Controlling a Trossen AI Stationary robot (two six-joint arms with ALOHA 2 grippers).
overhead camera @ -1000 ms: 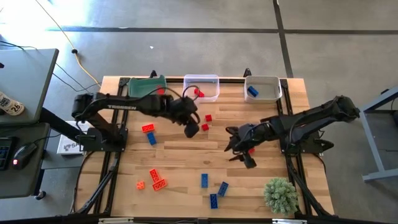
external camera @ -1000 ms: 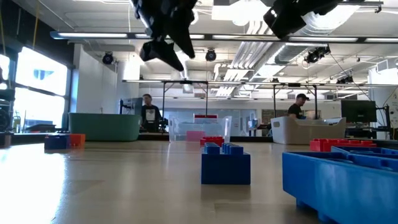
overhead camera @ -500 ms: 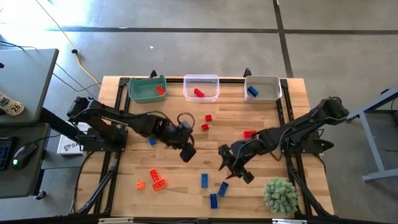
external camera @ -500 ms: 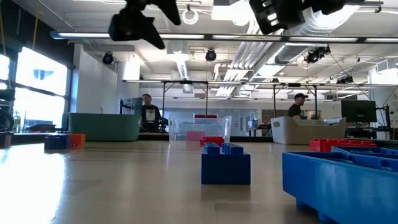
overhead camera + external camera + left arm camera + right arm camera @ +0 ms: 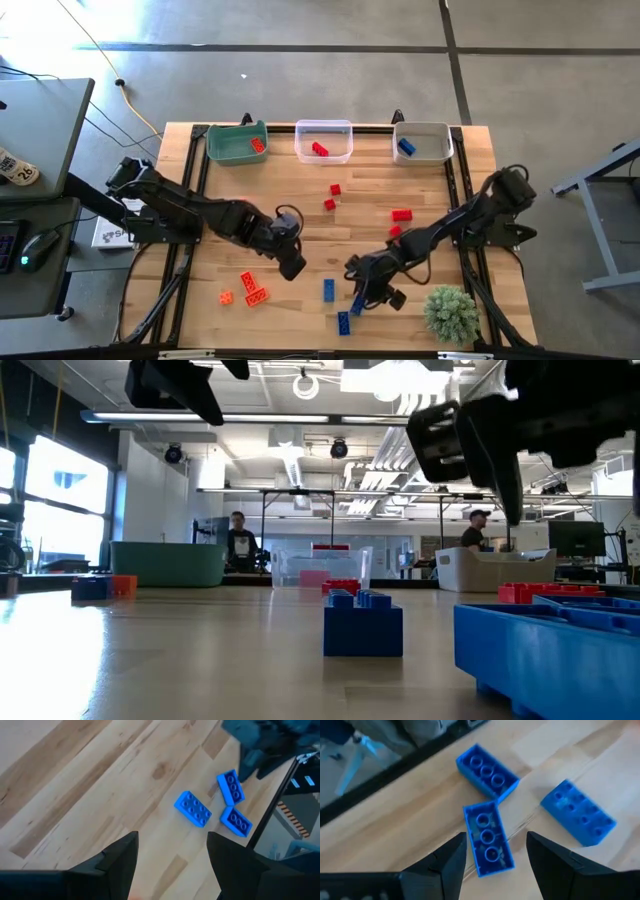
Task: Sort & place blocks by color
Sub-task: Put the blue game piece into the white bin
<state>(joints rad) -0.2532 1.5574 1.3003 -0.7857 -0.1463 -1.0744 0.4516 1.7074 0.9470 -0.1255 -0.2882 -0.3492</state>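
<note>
I see the wooden table [image 5: 300, 225] carrying scattered blocks [image 5: 328, 290], three bins [image 5: 324, 128] and a plant [image 5: 450, 312].

This is a robotics lab in a large open hall. The wooden bench [image 5: 300, 235] stands on a grey concrete floor [image 5: 300, 70] and carries two mounted robot arms. Beside its left edge there is a desk with a keyboard and mouse [image 5: 38, 247]. The low view shows exposed ceiling pipes [image 5: 400, 455], strip lights, more work tables and two persons [image 5: 240, 545] at workstations with monitors [image 5: 575, 540].
</note>
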